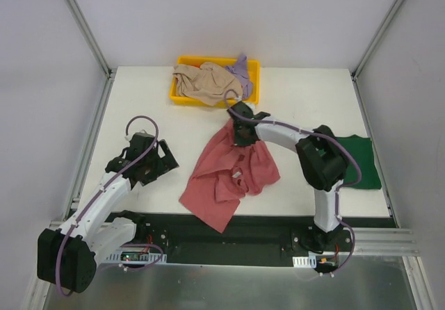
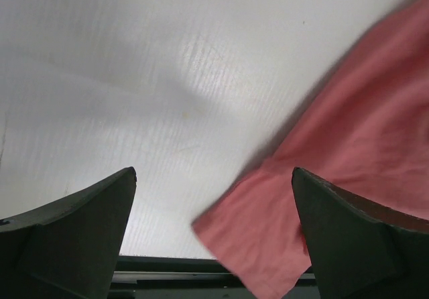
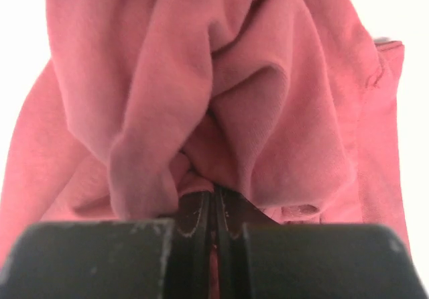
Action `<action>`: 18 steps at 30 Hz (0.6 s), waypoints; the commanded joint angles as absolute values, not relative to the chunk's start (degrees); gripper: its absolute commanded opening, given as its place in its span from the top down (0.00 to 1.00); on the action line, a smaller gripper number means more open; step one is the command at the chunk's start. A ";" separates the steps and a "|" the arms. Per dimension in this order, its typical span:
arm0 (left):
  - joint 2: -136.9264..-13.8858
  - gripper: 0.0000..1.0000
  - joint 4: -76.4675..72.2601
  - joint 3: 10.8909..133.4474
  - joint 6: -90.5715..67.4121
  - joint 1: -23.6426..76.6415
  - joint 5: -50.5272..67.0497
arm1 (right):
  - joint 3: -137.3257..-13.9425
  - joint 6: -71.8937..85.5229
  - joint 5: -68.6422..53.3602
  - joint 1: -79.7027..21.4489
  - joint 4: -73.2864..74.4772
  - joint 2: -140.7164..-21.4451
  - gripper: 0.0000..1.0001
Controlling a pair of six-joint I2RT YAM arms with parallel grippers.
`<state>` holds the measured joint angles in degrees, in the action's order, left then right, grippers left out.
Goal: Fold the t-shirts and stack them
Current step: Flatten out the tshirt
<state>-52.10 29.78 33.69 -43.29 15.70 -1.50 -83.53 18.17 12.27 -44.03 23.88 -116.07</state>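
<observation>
The rose-red t-shirt (image 1: 229, 174) lies crumpled mid-table, its upper end lifted. My right gripper (image 1: 240, 131) is shut on a bunch of it; in the right wrist view the cloth (image 3: 221, 91) hangs bunched over the closed jaws (image 3: 214, 208). My left gripper (image 1: 165, 158) is open and empty, just left of the shirt; its view shows the shirt's corner (image 2: 322, 178) between the spread fingers (image 2: 80, 232). The dark green t-shirt (image 1: 358, 160) lies flat at the right edge. The beige t-shirt (image 1: 205, 84) and the lavender t-shirt (image 1: 241, 70) are heaped in the yellow tray (image 1: 181, 96).
The yellow tray stands at the back of the table, just behind my right gripper. Metal frame posts (image 1: 83, 25) rise at both back corners. A black rail (image 1: 229, 230) runs along the near table edge.
</observation>
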 commanded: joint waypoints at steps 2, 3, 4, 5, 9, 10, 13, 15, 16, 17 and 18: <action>-55.27 0.01 24.19 37.00 -38.86 15.73 5.25 | -72.18 20.21 18.02 -30.43 23.03 -106.10 0.99; -56.15 0.01 22.34 36.83 -38.50 15.73 7.45 | -70.51 20.04 17.15 -28.67 22.07 -104.87 0.99; -57.21 0.01 19.80 36.57 -38.06 15.73 10.52 | -69.18 19.17 15.66 -27.17 20.76 -103.46 0.99; -58.70 0.01 16.64 36.13 -37.53 15.82 15.25 | -67.95 18.29 13.56 -26.29 19.00 -102.23 0.99; -67.57 0.01 7.83 37.17 -37.09 17.13 23.56 | -67.06 15.56 6.61 -25.75 16.88 -100.02 0.98; -70.11 0.01 7.56 38.48 -37.35 18.10 22.34 | -66.80 15.64 5.20 -25.75 16.53 -99.67 0.98; -78.02 0.02 7.47 43.14 -37.70 20.56 18.12 | -65.40 16.26 3.96 -25.66 15.56 -97.92 0.96; -82.68 0.08 7.99 46.22 -37.70 21.88 15.40 | -64.52 16.17 3.96 -25.66 15.56 -95.99 0.94; -84.71 0.09 8.17 47.19 -37.88 22.32 14.08 | -64.08 16.26 4.04 -25.58 15.56 -95.19 0.94; -86.29 0.11 8.70 48.24 -38.32 23.02 12.15 | -63.46 16.17 4.13 -25.58 15.56 -94.23 0.94; -87.96 0.12 9.31 49.12 -38.49 23.90 11.00 | -63.02 16.08 4.13 -25.58 15.56 -93.26 0.93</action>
<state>-83.55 10.24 44.47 -38.76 21.76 16.05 -64.53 16.78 5.89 -25.89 16.60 -98.89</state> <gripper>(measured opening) 0.901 0.063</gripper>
